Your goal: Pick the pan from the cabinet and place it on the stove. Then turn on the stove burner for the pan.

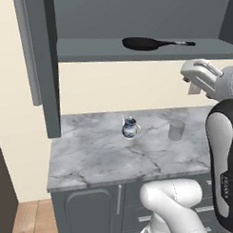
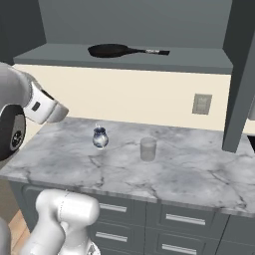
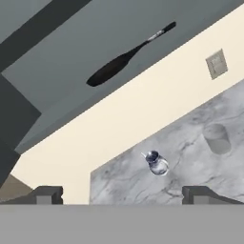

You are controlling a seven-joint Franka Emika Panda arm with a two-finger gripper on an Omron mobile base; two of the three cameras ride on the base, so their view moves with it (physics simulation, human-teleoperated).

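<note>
The pan (image 1: 141, 43) lies on the cabinet (image 1: 139, 51) shelf, top centre of the frame, not yet grasped. The pincer (image 3: 121, 194) is wide open, empty. Picking, placing and burner remain.

Cream wall (image 2: 124, 94), grey marble counter (image 2: 189, 174), grey drawers (image 2: 184, 219).

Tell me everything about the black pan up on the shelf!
The pan is small, round, shallow and nearly black, like dark metal. A long thin handle sticks out to the right, with a paler, shiny bit near its end. It lies flat, right way up, on the bottom shelf of the open grey cabinet, above the marble counter. Nothing touches it except the shelf, and it looks empty.
</note>
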